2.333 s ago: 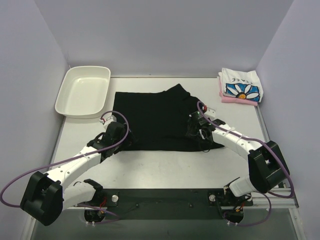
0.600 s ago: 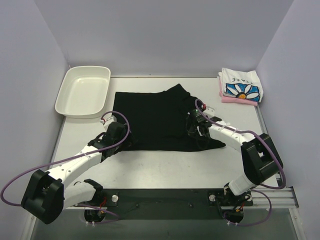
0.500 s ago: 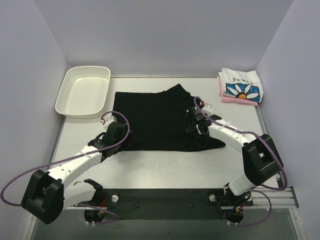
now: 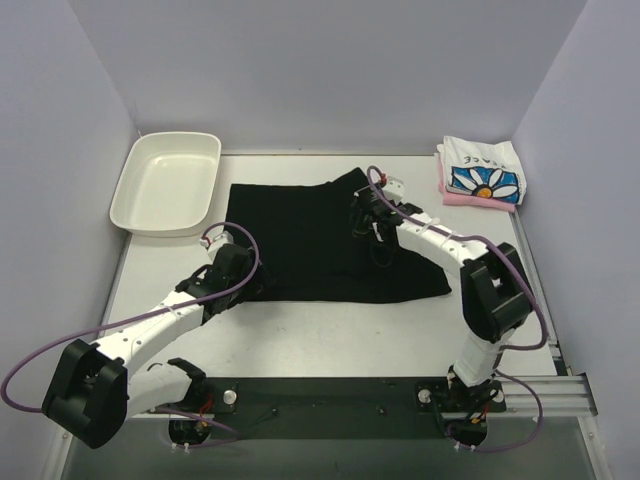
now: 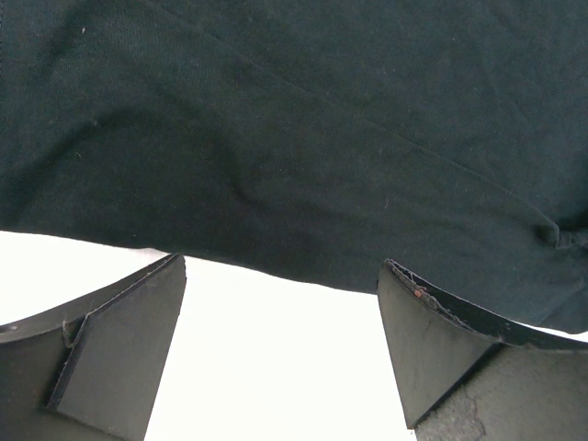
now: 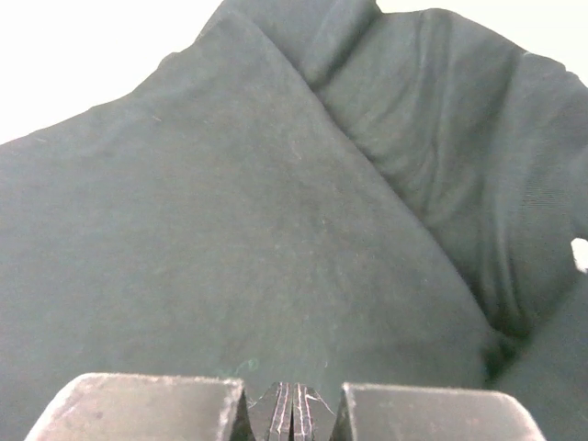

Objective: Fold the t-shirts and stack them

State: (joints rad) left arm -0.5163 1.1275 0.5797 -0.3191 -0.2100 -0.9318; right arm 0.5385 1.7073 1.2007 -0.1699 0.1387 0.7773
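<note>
Right end effector (image 6: 292, 409) pressed together above smooth, creased black t-shirt (image 6: 276, 230); left end effector (image 5: 282, 276) spread apart.

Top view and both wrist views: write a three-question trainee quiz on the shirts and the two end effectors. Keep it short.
1. True or false: the left end effector is open.
2. What lies on the pink shirt? A tray; B daisy shirt; C nothing.
3. Which shirt is the right end effector over?
Key: 1 true; 2 B; 3 the black shirt.
</note>
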